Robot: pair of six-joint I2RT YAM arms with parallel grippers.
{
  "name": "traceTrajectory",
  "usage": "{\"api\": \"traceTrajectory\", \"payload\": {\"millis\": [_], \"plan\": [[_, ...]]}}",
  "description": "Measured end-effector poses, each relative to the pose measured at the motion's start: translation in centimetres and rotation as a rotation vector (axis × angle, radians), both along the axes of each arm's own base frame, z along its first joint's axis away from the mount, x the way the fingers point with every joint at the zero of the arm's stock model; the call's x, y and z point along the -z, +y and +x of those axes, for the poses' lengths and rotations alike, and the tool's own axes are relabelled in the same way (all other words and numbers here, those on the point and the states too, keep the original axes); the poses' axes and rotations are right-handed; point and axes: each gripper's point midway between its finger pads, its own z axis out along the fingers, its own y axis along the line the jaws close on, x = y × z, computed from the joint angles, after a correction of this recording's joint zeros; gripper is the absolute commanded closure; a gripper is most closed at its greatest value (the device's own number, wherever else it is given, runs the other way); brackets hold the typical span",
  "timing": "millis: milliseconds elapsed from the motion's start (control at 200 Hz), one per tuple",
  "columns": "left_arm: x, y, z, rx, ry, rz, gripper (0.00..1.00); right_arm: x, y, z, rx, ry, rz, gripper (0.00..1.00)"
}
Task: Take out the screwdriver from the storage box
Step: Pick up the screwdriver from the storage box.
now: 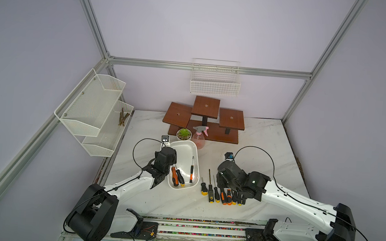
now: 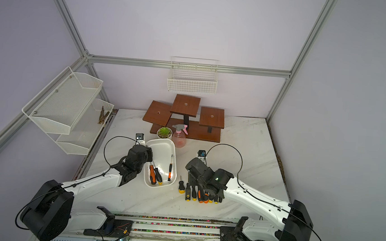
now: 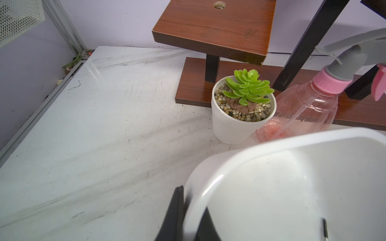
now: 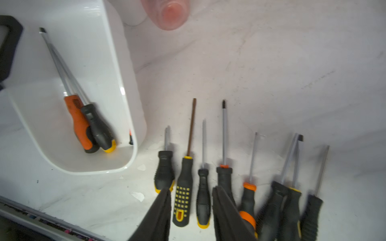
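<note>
The white storage box (image 1: 186, 142) stands mid-table, seen in both top views (image 2: 162, 142). In it lie an orange-handled screwdriver (image 1: 174, 177), a black-and-yellow one (image 1: 180, 177) beside it, and a slim one (image 1: 192, 170) along the right wall. My left gripper (image 3: 192, 200) is shut on the box's left rim (image 3: 271, 146), one finger outside and one inside. My right gripper (image 4: 191, 189) hangs open over a row of several screwdrivers (image 4: 224, 175) lying on the table right of the box. Two handles show below the gap between its fingers, and it holds nothing.
A potted succulent (image 1: 183, 134) and a pink spray bottle (image 1: 198, 139) stand just behind the box. Farther back is a stepped wooden stand (image 1: 205, 117). A wire basket (image 1: 215, 80) hangs on the back wall, and mesh shelves (image 1: 94, 108) on the left wall.
</note>
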Motion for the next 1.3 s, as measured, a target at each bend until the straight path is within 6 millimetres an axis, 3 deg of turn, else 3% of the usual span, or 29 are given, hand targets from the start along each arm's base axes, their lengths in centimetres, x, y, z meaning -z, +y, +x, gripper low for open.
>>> {"api": "traceTrajectory", "payload": {"millis": [205,430,590,885,1300], "plan": [[0.0,0.0,0.0,0.0,0.001,0.0,1.0,0.3,6.6,0.9,-0.13,-0.026,0.032,0.5],[0.0,0.0,0.0,-0.001,0.001,0.0,1.0,3.1,12.3,2.5,-0.225,0.001,0.044,0.49],[0.0,0.0,0.0,-0.001,0.0,0.0,1.0,5.1,15.1,3.6,-0.263,0.015,0.038,0.5],[0.0,0.0,0.0,-0.001,0.0,0.0,1.0,8.6,17.3,4.5,-0.296,0.044,0.0,0.5],[0.1,0.1,-0.1,-0.003,0.005,0.004,1.0,10.6,17.9,4.9,-0.307,0.058,-0.023,0.51]]}}
